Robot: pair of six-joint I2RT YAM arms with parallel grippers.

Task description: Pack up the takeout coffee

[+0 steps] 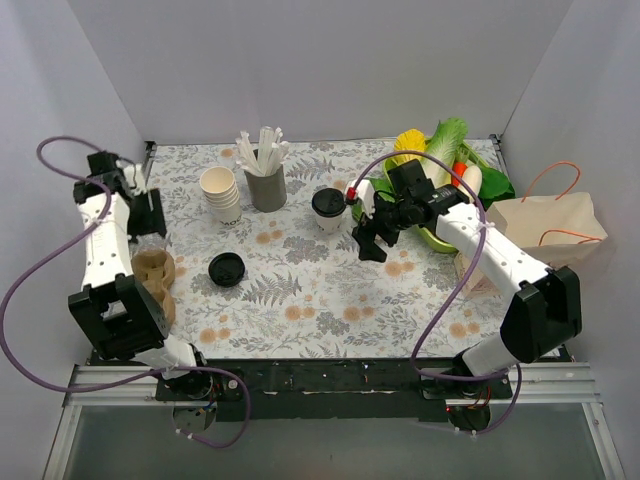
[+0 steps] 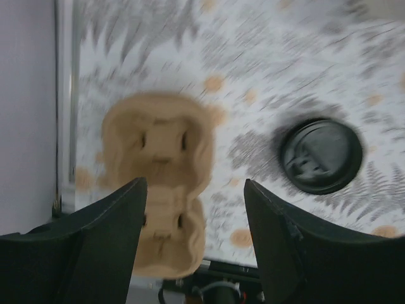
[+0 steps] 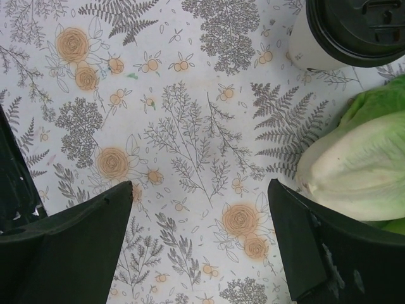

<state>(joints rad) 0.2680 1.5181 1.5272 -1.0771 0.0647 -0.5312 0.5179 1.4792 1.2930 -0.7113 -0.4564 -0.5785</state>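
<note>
The takeout coffee (image 1: 328, 208), a cream paper cup with a black lid, stands upright on the floral table; it shows at the top right of the right wrist view (image 3: 345, 31). My right gripper (image 1: 372, 236) is open and empty, just right of the cup and above the table (image 3: 200, 190). A brown cardboard cup carrier (image 1: 154, 281) lies at the left edge. My left gripper (image 1: 152, 215) is open and empty, hovering over the carrier (image 2: 161, 171), its midpoint (image 2: 195, 190) above the table.
A loose black lid (image 1: 227, 269) lies near the carrier (image 2: 321, 155). A stack of lidless cups (image 1: 221, 194), a grey holder of straws (image 1: 266, 178), a bowl of vegetables (image 1: 448, 170) and a paper bag (image 1: 545, 228) stand around. Lettuce (image 3: 361, 164) sits by my right fingers.
</note>
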